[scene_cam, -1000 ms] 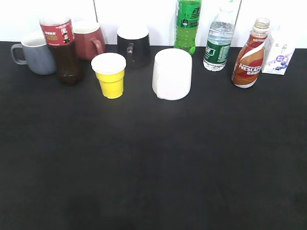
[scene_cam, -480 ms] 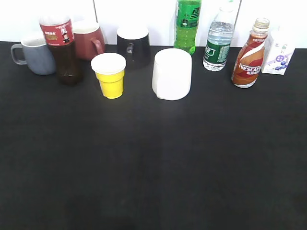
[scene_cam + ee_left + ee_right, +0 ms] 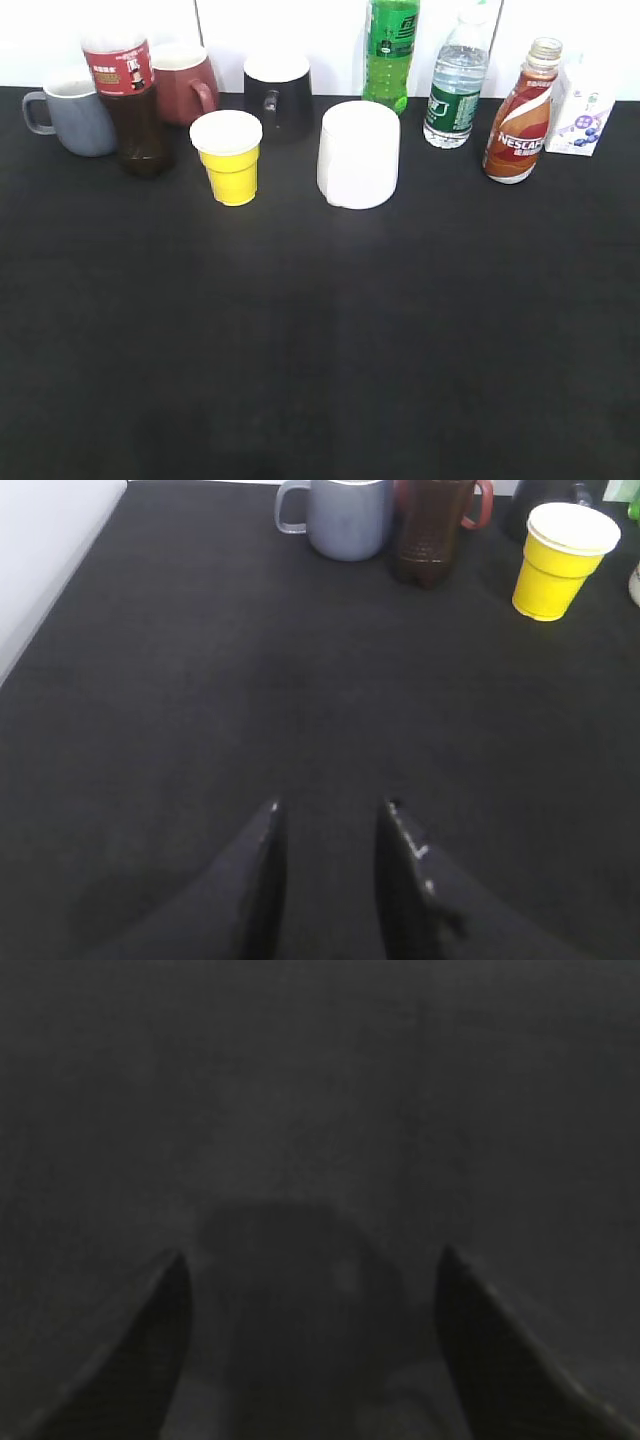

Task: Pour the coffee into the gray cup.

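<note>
The coffee bottle (image 3: 520, 118), small and curvy with a brown, red and white NESCAFE label, stands upright at the back right of the black table. The gray cup (image 3: 75, 115), a blue-gray mug with its handle to the left, stands at the back left; it also shows in the left wrist view (image 3: 345, 518). Neither gripper shows in the exterior view. My left gripper (image 3: 330, 805) is open and empty over bare table, well short of the gray cup. My right gripper (image 3: 310, 1258) is open wide and empty over dark bare table.
Along the back stand a dark cola bottle (image 3: 130, 105), a red mug (image 3: 185, 82), a black mug (image 3: 278, 95), a yellow cup (image 3: 230, 157), a white mug (image 3: 358, 153), a green bottle (image 3: 391, 55), a water bottle (image 3: 457, 90) and a small carton (image 3: 583, 110).
</note>
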